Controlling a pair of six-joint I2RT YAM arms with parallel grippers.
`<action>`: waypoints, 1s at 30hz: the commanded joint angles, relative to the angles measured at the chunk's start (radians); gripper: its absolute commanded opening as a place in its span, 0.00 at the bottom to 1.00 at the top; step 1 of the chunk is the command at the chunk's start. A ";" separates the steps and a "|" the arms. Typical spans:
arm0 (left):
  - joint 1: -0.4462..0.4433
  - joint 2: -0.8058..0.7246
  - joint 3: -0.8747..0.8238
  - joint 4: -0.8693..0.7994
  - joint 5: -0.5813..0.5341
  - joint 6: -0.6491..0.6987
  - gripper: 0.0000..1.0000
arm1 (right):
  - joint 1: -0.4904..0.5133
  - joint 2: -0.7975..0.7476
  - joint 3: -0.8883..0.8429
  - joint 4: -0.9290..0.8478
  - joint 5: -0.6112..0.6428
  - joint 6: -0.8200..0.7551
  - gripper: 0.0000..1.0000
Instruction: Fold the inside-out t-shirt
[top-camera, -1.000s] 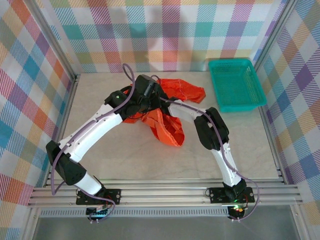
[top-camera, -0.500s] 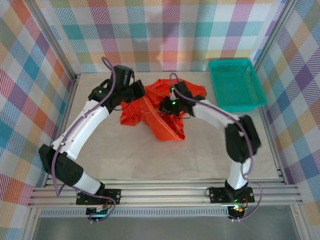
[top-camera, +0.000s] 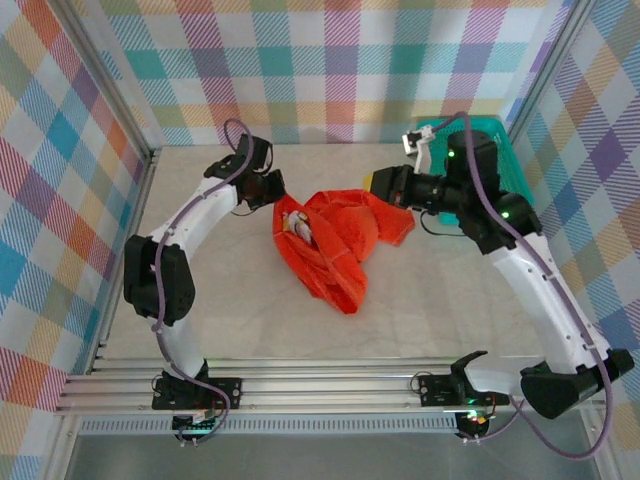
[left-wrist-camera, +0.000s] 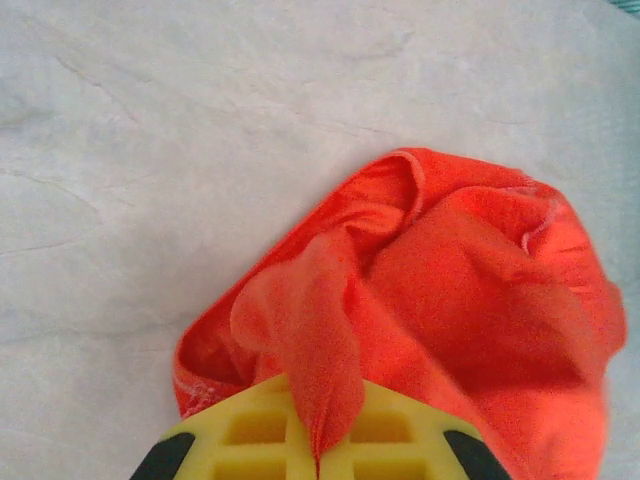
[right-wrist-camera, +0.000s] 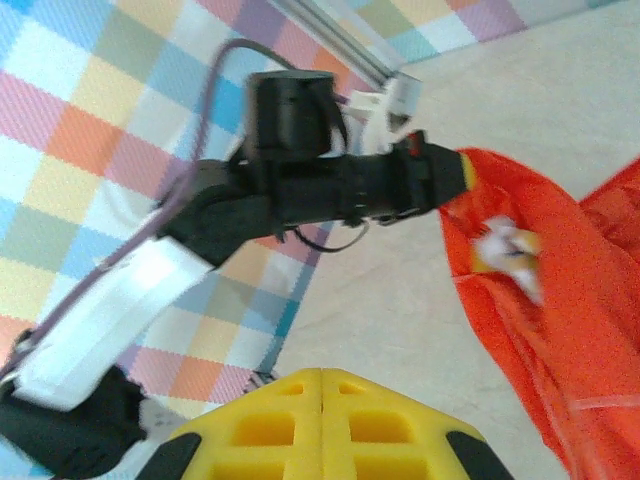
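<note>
1. The inside-out t-shirt (top-camera: 340, 245) lies bunched mid-table, orange-red. Its small white print (top-camera: 297, 226) is too blurred to read any lettering.
2. Left gripper (left-wrist-camera: 318, 440): the yellow fingers are clamped on a fold of the shirt's left edge.
3. Right gripper (right-wrist-camera: 322, 395): the fingers are pressed together with nothing between them, raised high above the table.
4. A teal basket (top-camera: 497, 128) sits in the right rear corner, with no label legible.

A robot test cell in a lab is shown. A pale table (top-camera: 250, 320) is boxed in by checked cloth walls (top-camera: 330, 60) on a metal frame, and a left arm (top-camera: 200, 215) and a right arm (top-camera: 545, 290), both cabled, are bolted to aluminium rails (top-camera: 330, 385) at its near edge.
</note>
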 joint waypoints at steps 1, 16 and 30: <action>0.014 0.008 0.055 -0.011 0.006 0.018 0.00 | -0.003 0.003 0.004 -0.070 -0.062 -0.021 0.00; -0.007 -0.059 -0.077 0.053 0.064 -0.026 0.00 | 0.182 0.372 -0.269 0.282 0.134 0.170 0.39; -0.023 -0.139 -0.115 0.063 0.087 -0.040 0.00 | 0.239 0.911 0.131 0.137 0.495 0.180 0.34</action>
